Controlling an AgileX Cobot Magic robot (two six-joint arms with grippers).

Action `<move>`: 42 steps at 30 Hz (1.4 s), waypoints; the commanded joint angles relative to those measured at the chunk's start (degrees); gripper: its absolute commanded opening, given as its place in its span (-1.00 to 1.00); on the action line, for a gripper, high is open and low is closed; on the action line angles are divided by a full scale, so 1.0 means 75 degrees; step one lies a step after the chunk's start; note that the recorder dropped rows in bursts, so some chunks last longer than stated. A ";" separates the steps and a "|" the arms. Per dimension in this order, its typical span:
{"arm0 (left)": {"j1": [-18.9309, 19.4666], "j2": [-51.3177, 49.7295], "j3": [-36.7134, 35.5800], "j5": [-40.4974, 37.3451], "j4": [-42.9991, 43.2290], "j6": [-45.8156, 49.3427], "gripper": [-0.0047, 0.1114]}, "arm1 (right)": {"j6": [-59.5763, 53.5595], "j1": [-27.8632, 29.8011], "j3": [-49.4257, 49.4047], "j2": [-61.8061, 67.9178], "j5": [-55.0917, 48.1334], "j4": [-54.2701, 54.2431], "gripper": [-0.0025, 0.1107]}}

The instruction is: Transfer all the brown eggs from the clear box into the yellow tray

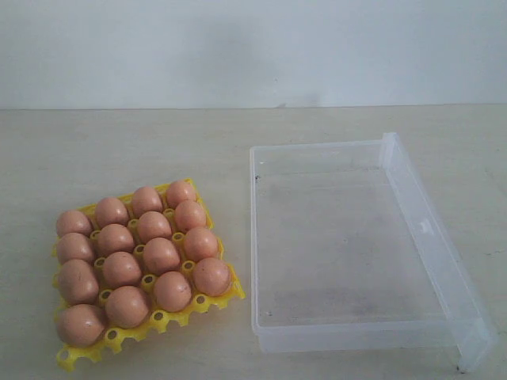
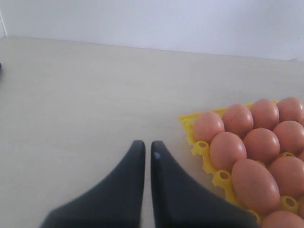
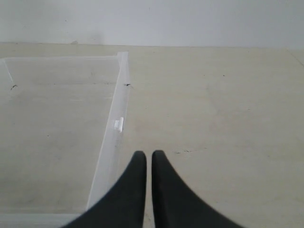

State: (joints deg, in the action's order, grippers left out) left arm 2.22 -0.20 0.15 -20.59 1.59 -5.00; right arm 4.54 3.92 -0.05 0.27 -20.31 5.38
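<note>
Several brown eggs [image 1: 162, 255] fill the cells of the yellow tray [image 1: 174, 317] at the left of the table. The clear box [image 1: 255, 237] stands to its right with no egg inside. Neither arm shows in the exterior view. In the left wrist view my left gripper [image 2: 147, 147] is shut on nothing, above bare table beside the yellow tray [image 2: 203, 153] and its brown eggs [image 2: 228, 150]. The right wrist view has my right gripper [image 3: 145, 156] shut and holding nothing, just outside the clear box [image 3: 113, 137] and over bare table just right of its upright side panel.
The beige table [image 1: 119, 150] runs back to a pale wall [image 1: 253, 47]. The box's side panel stands upright along its right side.
</note>
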 commanded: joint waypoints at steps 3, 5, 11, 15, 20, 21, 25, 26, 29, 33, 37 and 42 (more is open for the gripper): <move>0.0024 0.0027 -0.0019 0.0050 -0.0017 0.0009 -0.85 | -0.0148 0.0090 0.0007 -0.0035 -0.0102 0.0132 -0.93; 0.0024 0.0027 -0.0019 0.0050 -0.0017 0.0009 -0.85 | -0.0133 0.0090 0.0007 -0.0035 -0.0100 0.0254 -0.93; 0.0024 0.0027 -0.0019 0.0050 -0.0017 0.0009 -0.85 | -0.0079 0.0090 0.0007 -0.0035 -0.0070 0.0201 -0.93; 0.0024 0.0027 -0.0019 0.0050 -0.0017 0.0009 -0.85 | -0.0079 0.0090 0.0007 -0.0035 -0.0070 0.0201 -0.93; 0.0024 0.0027 -0.0019 0.0050 -0.0017 0.0009 -0.85 | -0.0079 0.0090 0.0007 -0.0035 -0.0070 0.0201 -0.93; 0.0024 0.0027 -0.0019 0.0050 -0.0017 0.0009 -0.85 | -0.0079 0.0090 0.0007 -0.0035 -0.0070 0.0201 -0.93; 0.0024 0.0027 -0.0019 0.0050 -0.0017 0.0009 -0.85 | -0.0079 0.0090 0.0007 -0.0035 -0.0070 0.0201 -0.93; 0.0024 0.0027 -0.0019 0.0066 -0.0017 0.0009 -0.85 | -0.0079 0.0090 0.0007 -0.0035 -0.0070 0.0201 -0.93; 0.0024 0.0027 -0.0019 0.0066 -0.0017 0.0009 -0.85 | -0.0079 0.0090 0.0007 -0.0035 -0.0070 0.0201 -0.93; 0.0024 0.0027 -0.0019 0.0066 -0.0017 0.0009 -0.85 | -0.0079 0.0090 0.0007 -0.0035 -0.0070 0.0201 -0.93; 0.0024 0.0027 -0.0019 0.0066 -0.0017 0.0009 -0.85 | -0.0079 0.0090 0.0007 -0.0035 -0.0070 0.0201 -0.93; 0.0024 0.0027 -0.0019 0.0066 -0.0017 0.0009 -0.85 | -0.0079 0.0090 0.0007 -0.0035 -0.0070 0.0201 -0.93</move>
State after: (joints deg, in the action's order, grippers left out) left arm 2.22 -0.20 0.15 -20.59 1.59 -5.00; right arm 3.84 4.48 -0.05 0.27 -21.03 6.62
